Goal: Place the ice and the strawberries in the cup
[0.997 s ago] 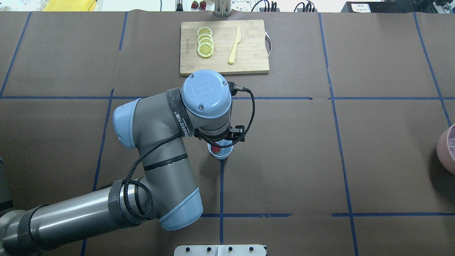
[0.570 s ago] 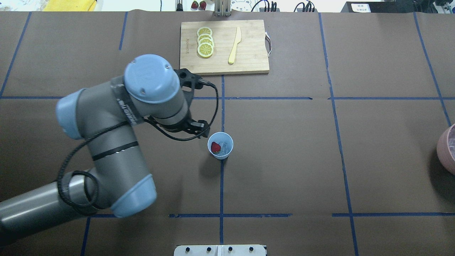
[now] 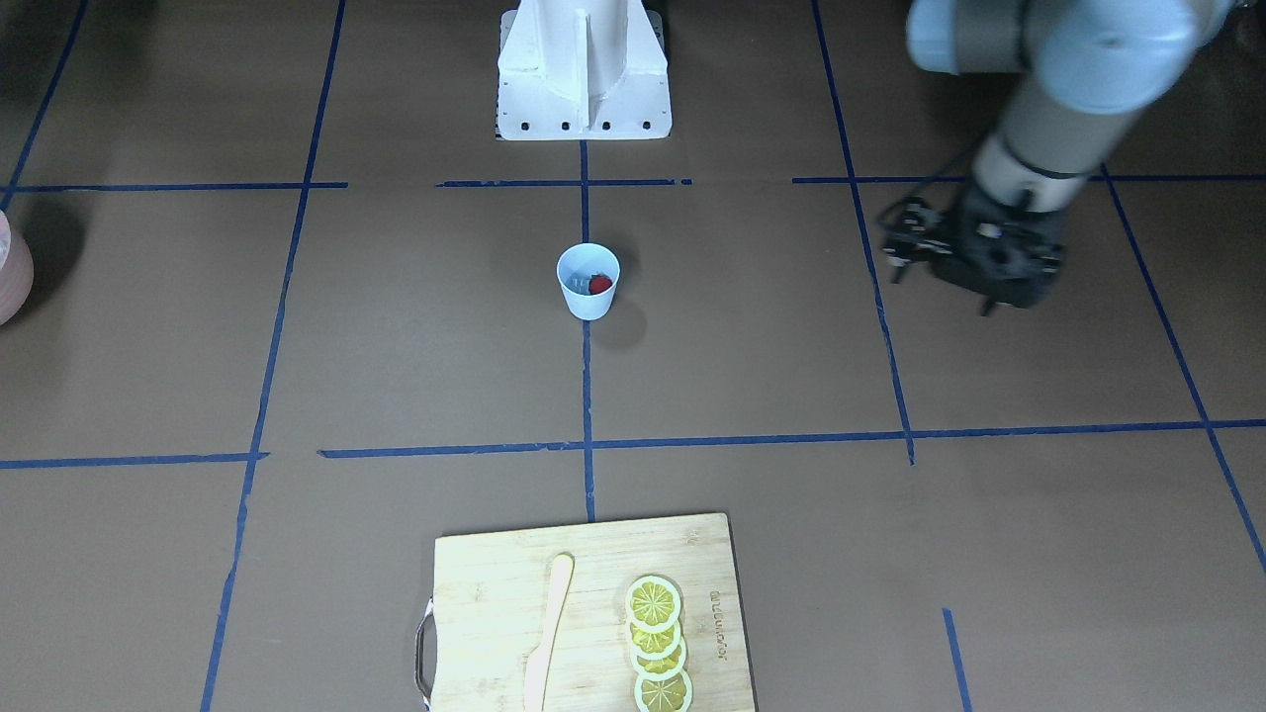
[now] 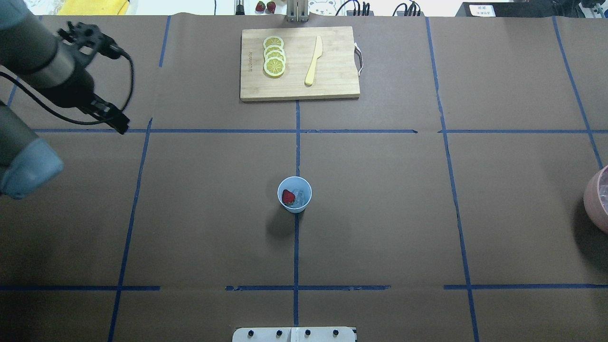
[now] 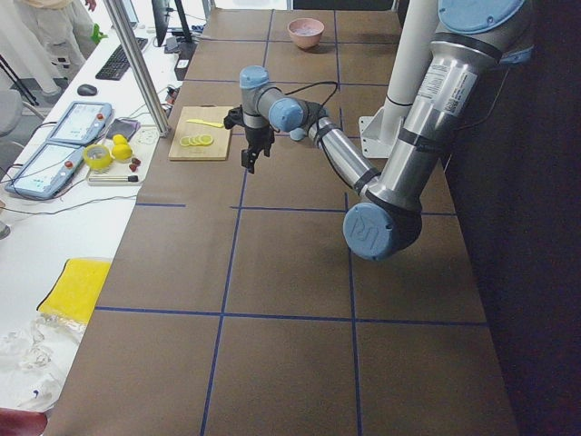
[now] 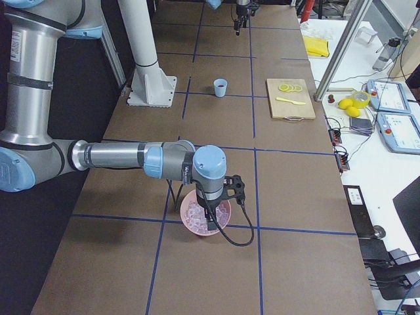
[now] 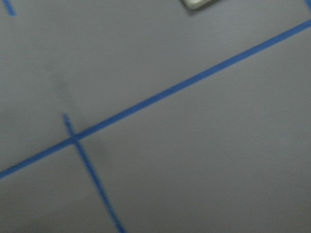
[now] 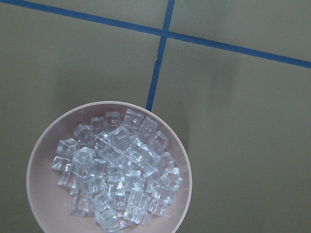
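The light blue cup (image 4: pixel 294 205) stands at the table's middle, also in the front view (image 3: pixel 588 297) and right side view (image 6: pixel 220 87). Inside it lie the red strawberry (image 4: pixel 288 196) (image 3: pixel 599 285) and some ice (image 4: pixel 299 195). My left gripper (image 4: pixel 119 126) (image 3: pixel 987 305) hangs far to the left of the cup, over bare table; it is open. My right gripper (image 6: pixel 210 223) hovers over a pink bowl (image 8: pixel 36 160) full of ice cubes (image 8: pixel 116 165); its fingers do not show clearly.
A wooden cutting board (image 4: pixel 332 71) at the table's far side holds lemon slices (image 4: pixel 274 56) and a wooden knife (image 4: pixel 313 61). The pink bowl (image 4: pixel 599 199) sits at the right edge. Blue tape lines cross the brown table cover.
My left arm has swung from above the cup far to the left and back. The strawberry now lies uncovered in the cup.
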`<state>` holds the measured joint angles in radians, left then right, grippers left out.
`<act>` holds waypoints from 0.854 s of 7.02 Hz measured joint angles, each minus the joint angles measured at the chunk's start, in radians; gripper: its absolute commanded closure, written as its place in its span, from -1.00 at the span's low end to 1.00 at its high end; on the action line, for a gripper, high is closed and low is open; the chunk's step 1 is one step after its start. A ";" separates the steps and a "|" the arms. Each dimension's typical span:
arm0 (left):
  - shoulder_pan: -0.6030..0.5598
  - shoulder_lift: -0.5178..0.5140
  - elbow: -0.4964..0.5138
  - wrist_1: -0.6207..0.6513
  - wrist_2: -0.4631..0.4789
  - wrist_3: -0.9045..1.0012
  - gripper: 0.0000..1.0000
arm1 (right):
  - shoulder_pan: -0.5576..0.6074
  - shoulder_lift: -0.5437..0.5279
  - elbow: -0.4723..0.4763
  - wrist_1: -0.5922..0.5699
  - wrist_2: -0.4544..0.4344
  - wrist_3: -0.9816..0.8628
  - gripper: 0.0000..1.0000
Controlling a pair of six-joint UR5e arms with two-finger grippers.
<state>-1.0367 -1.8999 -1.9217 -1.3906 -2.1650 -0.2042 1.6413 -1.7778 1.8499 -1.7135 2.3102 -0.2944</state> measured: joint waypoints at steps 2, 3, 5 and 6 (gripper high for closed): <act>-0.223 0.137 0.052 -0.009 -0.108 0.269 -1.00 | 0.000 0.000 -0.001 0.000 0.000 0.000 -1.00; -0.327 0.195 0.102 -0.013 -0.165 0.375 -1.00 | 0.000 0.002 -0.001 0.000 0.000 0.000 -1.00; -0.442 0.297 0.189 -0.019 -0.203 0.445 -1.00 | 0.007 0.005 0.002 0.000 0.000 0.000 -1.00; -0.479 0.327 0.215 -0.021 -0.193 0.453 -1.00 | 0.009 0.005 0.004 0.000 0.000 0.001 -1.00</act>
<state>-1.5155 -1.5725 -1.7072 -1.4111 -2.3579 0.2488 1.6506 -1.7732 1.8543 -1.7135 2.3098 -0.2935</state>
